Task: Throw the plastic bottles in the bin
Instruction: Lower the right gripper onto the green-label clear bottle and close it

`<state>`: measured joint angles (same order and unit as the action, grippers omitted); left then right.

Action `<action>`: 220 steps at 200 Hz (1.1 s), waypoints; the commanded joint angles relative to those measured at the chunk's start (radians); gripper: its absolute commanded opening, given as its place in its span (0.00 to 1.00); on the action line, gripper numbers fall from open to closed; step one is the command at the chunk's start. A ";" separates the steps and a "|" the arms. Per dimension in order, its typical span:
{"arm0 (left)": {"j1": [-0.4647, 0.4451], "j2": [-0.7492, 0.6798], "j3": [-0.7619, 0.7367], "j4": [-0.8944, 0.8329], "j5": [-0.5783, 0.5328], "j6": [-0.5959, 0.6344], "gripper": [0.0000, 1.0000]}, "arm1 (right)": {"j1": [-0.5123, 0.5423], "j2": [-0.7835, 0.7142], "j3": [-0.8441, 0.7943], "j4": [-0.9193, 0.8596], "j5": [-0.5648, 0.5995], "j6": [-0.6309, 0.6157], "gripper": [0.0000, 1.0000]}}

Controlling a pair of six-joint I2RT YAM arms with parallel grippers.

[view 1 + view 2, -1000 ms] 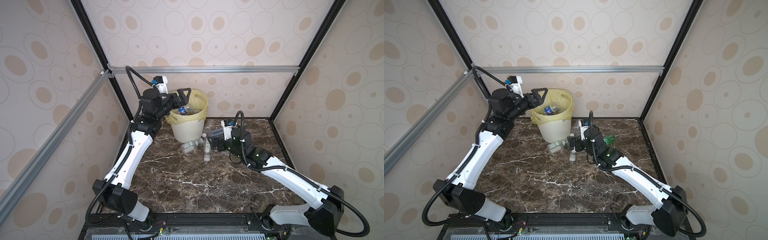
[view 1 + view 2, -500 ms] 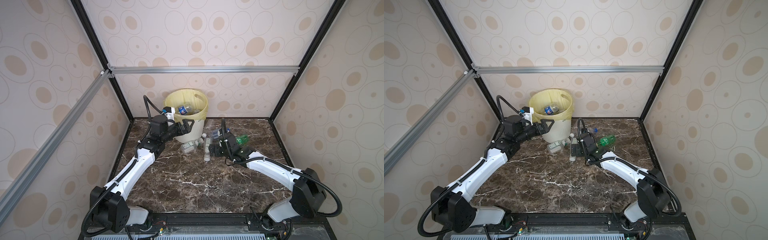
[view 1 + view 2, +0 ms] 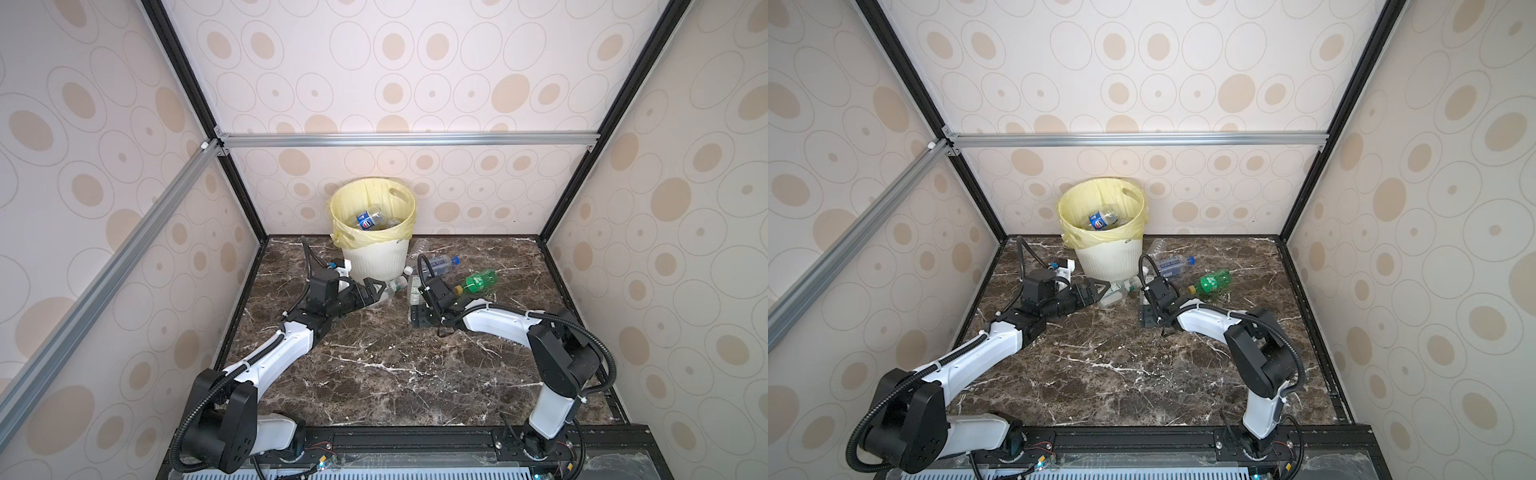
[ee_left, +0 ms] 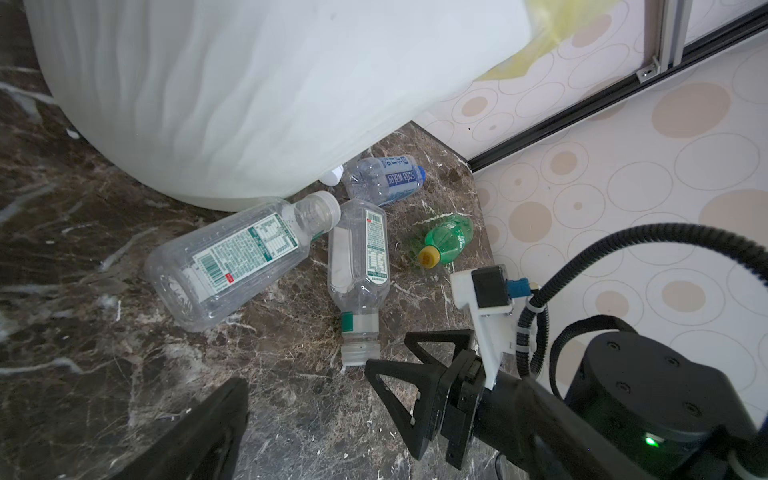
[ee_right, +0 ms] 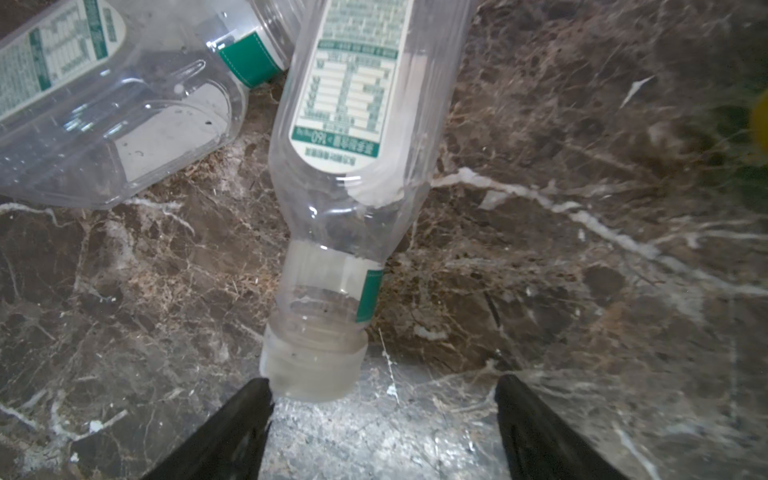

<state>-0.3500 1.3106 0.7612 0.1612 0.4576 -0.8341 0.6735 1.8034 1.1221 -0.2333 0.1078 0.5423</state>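
Note:
The cream bin [image 3: 376, 259] [image 3: 1108, 259] with its yellow liner stands at the back wall, bottles inside. Two clear bottles with green-white labels lie in front of it: one [image 4: 232, 257] against the bin wall [image 4: 249, 83], the second [image 5: 353, 124] [image 4: 357, 257] beside it. My left gripper [image 3: 373, 291] [image 3: 1096, 290] is open, low, by the first bottle's base; both fingers show. My right gripper [image 5: 384, 401] [image 3: 419, 315] is open on the floor, the second bottle's cap [image 5: 311, 368] touching one finger. A blue-label bottle [image 3: 440, 264] and a green bottle [image 3: 478, 282] lie further right.
A crushed clear bottle [image 3: 419, 247] lies right of the bin. The marble floor [image 3: 395, 374] is walled on three sides, with black frame posts in the back corners. In the left wrist view the right arm's gripper [image 4: 415, 374] sits close to my left one.
My left arm came down from over the bin to the floor by the clear bottle. The right gripper dropped to the other bottle's cap and its jaws narrowed somewhat.

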 commanded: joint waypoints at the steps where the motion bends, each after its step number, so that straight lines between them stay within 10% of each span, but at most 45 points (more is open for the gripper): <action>1: -0.006 -0.010 -0.023 0.091 0.037 -0.050 0.99 | 0.003 0.033 0.045 0.020 -0.029 0.028 0.86; 220: -0.006 0.009 -0.097 0.114 0.041 -0.071 0.99 | 0.002 0.164 0.128 0.081 -0.034 0.321 0.74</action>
<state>-0.3508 1.3197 0.6724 0.2535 0.4889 -0.8944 0.6735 1.9415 1.2301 -0.1585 0.0494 0.8104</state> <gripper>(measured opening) 0.990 0.757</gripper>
